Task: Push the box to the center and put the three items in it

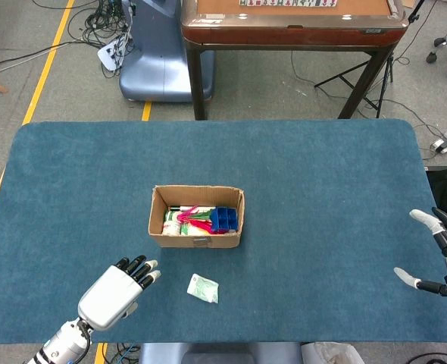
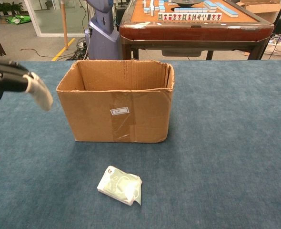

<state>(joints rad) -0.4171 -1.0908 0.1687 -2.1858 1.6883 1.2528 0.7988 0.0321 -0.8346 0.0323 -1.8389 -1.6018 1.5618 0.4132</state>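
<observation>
box (image 1: pixel 197 225) mid-table, packet (image 1: pixel 203 288) on the cloth in front of it.
head view shows items inside the box and both empty, spread hands: left hand (image 1: pixel 116 294), right hand (image 1: pixel 443 254); chest view hides the contents.

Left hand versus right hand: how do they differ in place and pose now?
The left hand hovers near the table's front edge beside the small green-white packet, back upward; the right hand sits at the far right edge, thumb spread wide. Both hold nothing.
</observation>
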